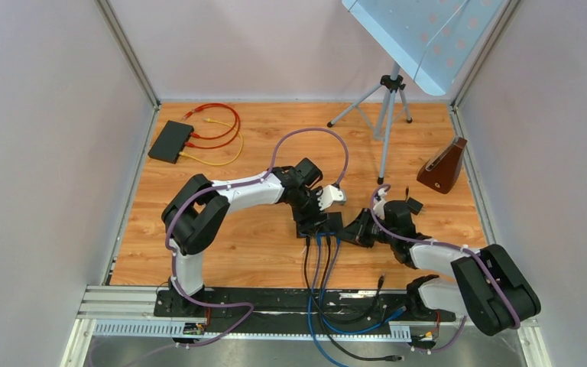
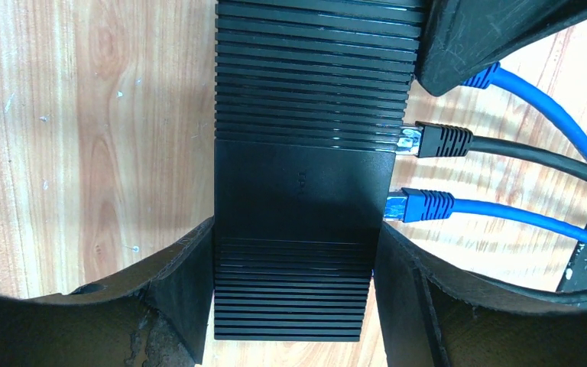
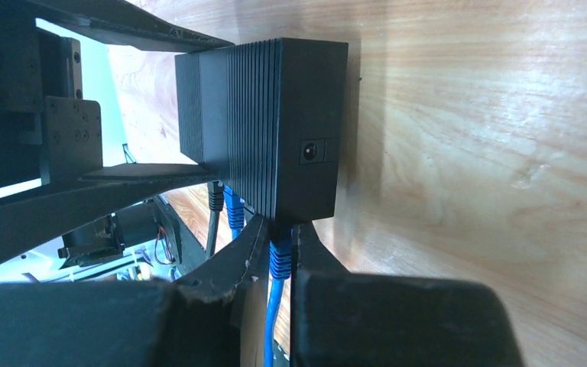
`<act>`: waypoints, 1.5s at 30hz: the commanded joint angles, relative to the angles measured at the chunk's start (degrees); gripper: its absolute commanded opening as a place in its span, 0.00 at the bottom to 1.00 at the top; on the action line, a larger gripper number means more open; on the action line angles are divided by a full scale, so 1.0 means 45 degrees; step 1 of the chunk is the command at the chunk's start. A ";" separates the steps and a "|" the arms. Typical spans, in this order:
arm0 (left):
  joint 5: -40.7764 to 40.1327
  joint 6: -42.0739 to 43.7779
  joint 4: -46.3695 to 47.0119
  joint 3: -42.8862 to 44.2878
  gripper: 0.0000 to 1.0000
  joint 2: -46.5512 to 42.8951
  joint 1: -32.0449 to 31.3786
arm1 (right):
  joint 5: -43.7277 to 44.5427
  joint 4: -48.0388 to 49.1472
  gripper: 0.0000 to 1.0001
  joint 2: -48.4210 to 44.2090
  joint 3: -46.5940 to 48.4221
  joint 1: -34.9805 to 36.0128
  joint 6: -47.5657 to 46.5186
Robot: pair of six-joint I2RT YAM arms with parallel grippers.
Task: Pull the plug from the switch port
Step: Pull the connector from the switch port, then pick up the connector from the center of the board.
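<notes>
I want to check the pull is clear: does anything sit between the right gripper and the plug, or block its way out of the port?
Nothing visible does. The right gripper is shut on the blue plug at the switch; the neighbouring black plug sits beside it, not in its way out.

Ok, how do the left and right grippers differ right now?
The left gripper stands wide, clamped across the black switch. The right gripper is nearly shut, pinching the blue plug at a port. The left gripper reaches down over the black switch, while the right gripper comes in at a slant from its right end. Both are holding something.
</notes>
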 commanded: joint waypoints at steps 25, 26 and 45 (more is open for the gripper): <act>-0.1144 -0.1005 0.0387 -0.0935 0.57 0.0038 0.0206 | 0.5062 -0.5278 0.02 -0.3405 0.1257 -0.0891 0.0197; -0.1174 -0.1073 0.0414 -0.0967 0.58 -0.0015 0.0213 | 0.5339 -0.5520 0.03 -0.3513 0.1254 -0.0902 0.0236; -0.1813 -0.1684 0.1026 -0.1396 1.00 -0.1080 0.0507 | 0.4541 -0.7617 0.50 -0.3358 0.2079 0.1077 0.0749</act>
